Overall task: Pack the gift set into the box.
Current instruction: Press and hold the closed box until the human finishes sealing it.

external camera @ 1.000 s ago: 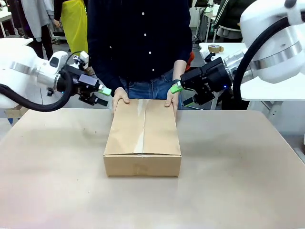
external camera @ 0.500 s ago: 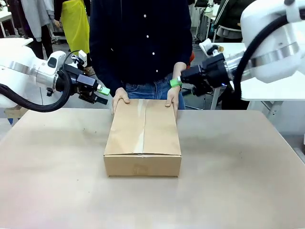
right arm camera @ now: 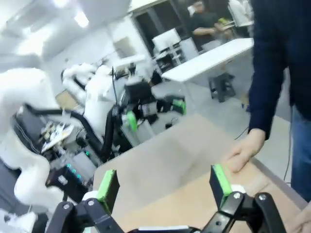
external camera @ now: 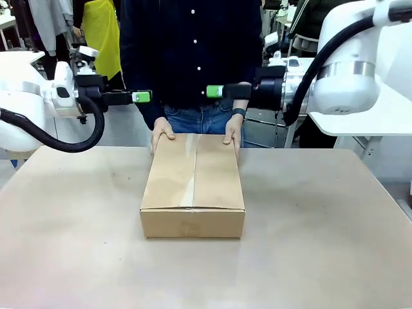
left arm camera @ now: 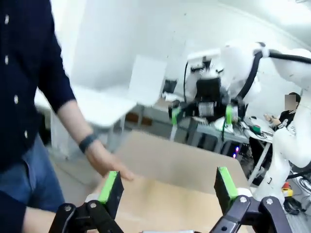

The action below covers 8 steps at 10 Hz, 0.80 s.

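- Box (external camera: 193,183): lies in the middle of the table (external camera: 335,238), all flaps folded shut, with one seam running down the lid from the far edge to the near edge.
- Person: stands at the far side. One hand (external camera: 162,134) rests on the lid's far left corner and the other hand (external camera: 232,136) on its far right corner. There is a dark wristband (external camera: 239,112) above the latter.
- Left gripper (external camera: 141,96): I see it held level above the table's far edge, in front of the person's waist, pointing toward the right arm. It is well above the box and touches nothing.
- Left wrist view: my own two fingers stand wide apart, and the green pads (left arm camera: 111,187) have nothing between them. I read this gripper as spread and empty. A person's hand lies on the brown lid beyond the fingers.
- Right gripper (external camera: 214,91): also level, pointing back at the left one, with the person's front between the two tips.
- Right wrist view: the fingers are again wide apart and hold nothing. A person's hand rests on the lid at picture right, and the picture is blurred.
- Each wrist view shows the opposite arm's gripper farther off, facing the camera.
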Each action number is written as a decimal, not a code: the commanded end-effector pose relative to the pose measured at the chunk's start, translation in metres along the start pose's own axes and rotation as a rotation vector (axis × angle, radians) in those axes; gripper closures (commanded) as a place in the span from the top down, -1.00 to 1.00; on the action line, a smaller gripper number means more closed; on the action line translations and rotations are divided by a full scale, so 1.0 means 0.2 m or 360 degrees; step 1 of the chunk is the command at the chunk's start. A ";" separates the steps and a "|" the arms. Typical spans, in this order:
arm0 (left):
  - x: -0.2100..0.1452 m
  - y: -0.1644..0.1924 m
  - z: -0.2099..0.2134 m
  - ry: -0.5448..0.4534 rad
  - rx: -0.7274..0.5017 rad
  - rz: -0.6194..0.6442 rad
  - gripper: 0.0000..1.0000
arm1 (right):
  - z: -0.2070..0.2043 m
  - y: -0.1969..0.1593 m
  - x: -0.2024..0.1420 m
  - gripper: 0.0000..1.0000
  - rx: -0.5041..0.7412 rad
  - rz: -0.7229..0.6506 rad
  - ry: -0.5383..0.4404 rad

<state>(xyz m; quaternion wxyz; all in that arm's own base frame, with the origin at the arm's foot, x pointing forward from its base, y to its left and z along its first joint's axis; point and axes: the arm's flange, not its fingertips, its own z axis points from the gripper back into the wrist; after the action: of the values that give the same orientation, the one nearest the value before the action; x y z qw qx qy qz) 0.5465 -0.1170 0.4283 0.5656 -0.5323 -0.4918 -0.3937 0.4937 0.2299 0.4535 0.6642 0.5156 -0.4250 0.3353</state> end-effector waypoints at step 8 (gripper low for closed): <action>-0.31 0.00 -0.23 0.0164 -0.0220 -0.0652 1.00 | -0.17 -0.17 -0.28 1.00 0.0236 0.0869 0.0441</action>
<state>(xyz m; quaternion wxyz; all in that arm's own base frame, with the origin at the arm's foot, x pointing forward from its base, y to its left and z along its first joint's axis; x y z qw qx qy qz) 0.5319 -0.1651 0.3798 0.4799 -0.4585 -0.5184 -0.5392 0.4915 0.2517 0.4041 0.6097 0.3958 -0.3727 0.5768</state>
